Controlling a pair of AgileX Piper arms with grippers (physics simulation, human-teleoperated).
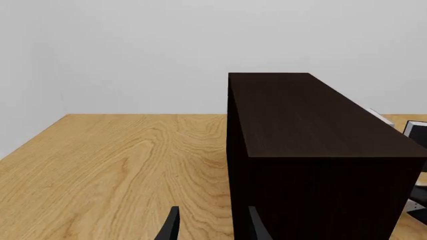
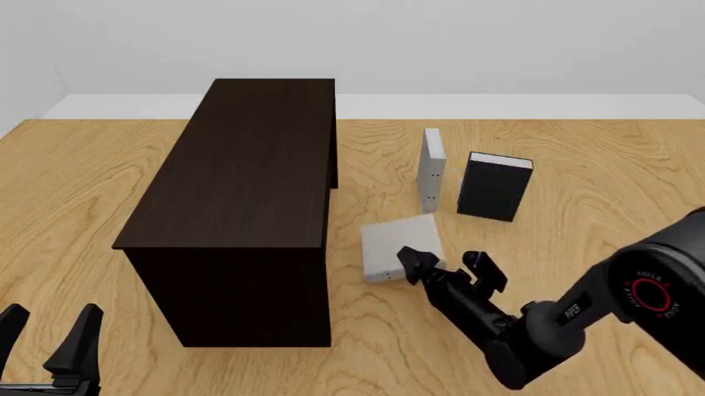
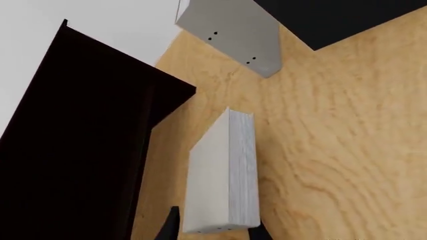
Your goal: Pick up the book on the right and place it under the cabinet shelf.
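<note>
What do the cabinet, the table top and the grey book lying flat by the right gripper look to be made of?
Cabinet shelf: dark brown, near-black wood, matte, with faint straight grain on its top.
Table: light wood with bold swirling grain, smooth, little gloss.
Book: plain light-grey cover, seemingly matte board; in the right wrist view its edge shows fine white lines, like paper pages.
All are simulator renders, so these are looks only.

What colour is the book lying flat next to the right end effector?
Light grey cover with white page edges; the book shows best in the right wrist view.
</note>
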